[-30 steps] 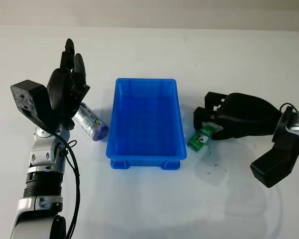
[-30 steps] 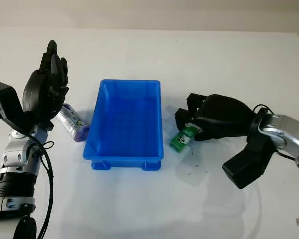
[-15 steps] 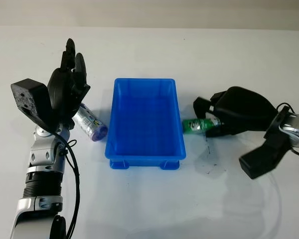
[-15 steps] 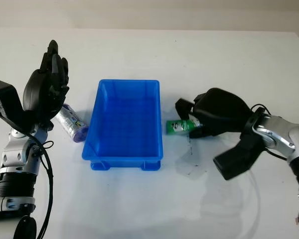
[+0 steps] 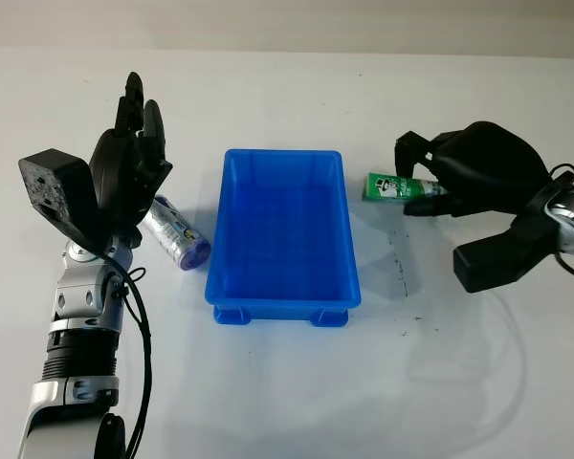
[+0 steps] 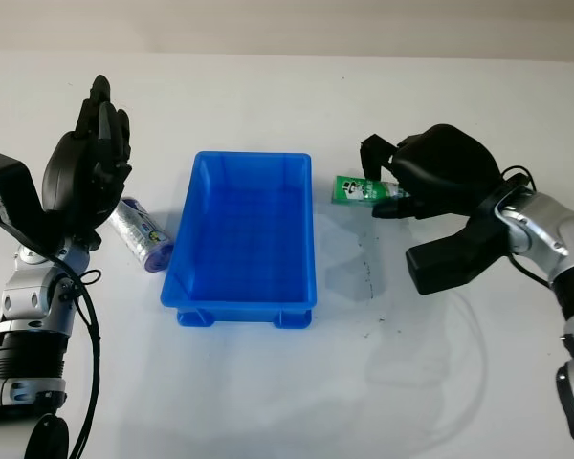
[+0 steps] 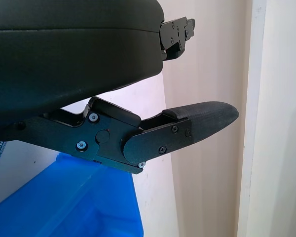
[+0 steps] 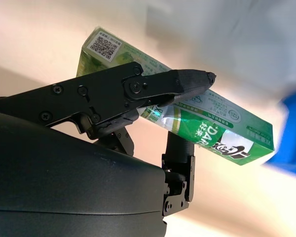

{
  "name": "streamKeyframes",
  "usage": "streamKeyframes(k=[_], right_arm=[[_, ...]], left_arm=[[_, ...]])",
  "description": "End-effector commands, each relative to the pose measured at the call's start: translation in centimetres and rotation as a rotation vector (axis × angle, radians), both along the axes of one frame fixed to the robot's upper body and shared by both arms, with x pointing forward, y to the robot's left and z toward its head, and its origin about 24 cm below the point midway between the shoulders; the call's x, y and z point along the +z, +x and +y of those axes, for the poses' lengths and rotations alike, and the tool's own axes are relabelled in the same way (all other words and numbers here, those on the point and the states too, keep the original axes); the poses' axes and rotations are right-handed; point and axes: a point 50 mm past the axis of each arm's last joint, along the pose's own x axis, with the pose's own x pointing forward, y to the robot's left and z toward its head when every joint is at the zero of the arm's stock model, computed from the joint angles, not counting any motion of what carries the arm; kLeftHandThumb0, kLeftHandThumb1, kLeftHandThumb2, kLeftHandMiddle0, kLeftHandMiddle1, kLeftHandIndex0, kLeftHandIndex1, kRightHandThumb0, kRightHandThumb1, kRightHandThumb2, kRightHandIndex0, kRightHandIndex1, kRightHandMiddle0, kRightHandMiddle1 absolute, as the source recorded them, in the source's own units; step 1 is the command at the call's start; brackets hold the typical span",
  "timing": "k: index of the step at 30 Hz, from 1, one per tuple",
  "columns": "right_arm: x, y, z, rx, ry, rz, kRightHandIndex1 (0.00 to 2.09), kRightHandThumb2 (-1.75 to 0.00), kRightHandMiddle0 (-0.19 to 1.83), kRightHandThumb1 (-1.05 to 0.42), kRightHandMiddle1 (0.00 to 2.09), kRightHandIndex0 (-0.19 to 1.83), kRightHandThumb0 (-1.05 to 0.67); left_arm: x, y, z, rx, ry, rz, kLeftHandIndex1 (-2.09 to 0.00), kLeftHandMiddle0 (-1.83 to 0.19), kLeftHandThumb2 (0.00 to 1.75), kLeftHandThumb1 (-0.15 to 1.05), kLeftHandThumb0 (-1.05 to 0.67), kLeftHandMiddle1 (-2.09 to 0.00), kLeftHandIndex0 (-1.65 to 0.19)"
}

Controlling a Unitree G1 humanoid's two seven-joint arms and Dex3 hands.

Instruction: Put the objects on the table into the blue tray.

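We had the right hand [image 5: 430, 182] up off the white table [image 5: 287, 382], its black fingers [image 8: 177, 81] clamped around a green box [image 5: 387, 186]. From the head cameras the box lay roughly level in that grip, its free end pointing toward the blue tray [image 5: 231, 287] and stopping just beside the tray's right rim, near the far corner. We saw a soft shadow on the table below the hand and box. In the right wrist view one finger crossed over the top of the box, and we could read a QR code on one end and white lettering on the green face, with a blur of blue tray beyond it.

The tray itself sat in the middle of the table, long side running away from us, and we saw only bare blue floor inside it.

Over on the other side, the left hand [image 5: 129, 172] was raised upright and open, holding nothing, well to the left of the tray. Just beside it on the table lay a small cylinder with a purple end [image 5: 175, 232], angled toward the tray's left wall but not touching it.
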Motion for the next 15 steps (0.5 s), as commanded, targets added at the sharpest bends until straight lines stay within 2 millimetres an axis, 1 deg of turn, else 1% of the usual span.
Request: streamKeyframes(k=[1,3,5,8,12,15], right_arm=[[1.3,0.3,1.4,0.040,0.022,-0.097,2.09,-0.20,0.50,-1.05,2.09,0.75,-0.44],[1.9,0.5,2.5,0.076,0.068,-0.172,2.09,-0.16,0.52,-1.05,2.09,0.80,-0.42],[2.6,0.7,3.7,0.113,0.105,-0.219,2.09,-0.21,0.53,-1.05,2.09,0.82,-0.45],[3.3,0.5,6.0,0.212,0.151,-0.247,2.09,-0.21,0.59,-1.05,2.09,0.89,-0.47],[3.6,-0.4,9.0,0.377,0.176,-0.246,2.09,-0.27,0.59,-1.05,2.09,0.89,-0.48],[3.5,-1.1,10.7,0.493,0.197,-0.248,2.09,-0.28,0.59,-1.05,2.09,0.92,-0.49]], left_arm=[[0.4,0.0,0.0,-0.006,0.007,-0.014,0.00,0.19,0.71,1.05,-0.75,0.00,0.19],[0.3,0.0,0.0,-0.005,0.006,-0.014,0.00,0.19,0.71,1.05,-0.74,0.00,0.19],[0.3,-0.1,0.0,-0.003,0.004,-0.015,0.00,0.19,0.71,1.05,-0.74,0.00,0.19],[0.3,-0.1,-0.1,0.002,0.003,-0.019,0.00,0.19,0.70,1.05,-0.74,0.00,0.19],[0.3,-0.2,-0.1,0.018,0.003,-0.016,0.00,0.19,0.69,1.05,-0.75,0.00,0.19],[0.3,-0.3,-0.1,0.022,0.001,-0.017,0.00,0.19,0.69,1.05,-0.75,0.00,0.19]])
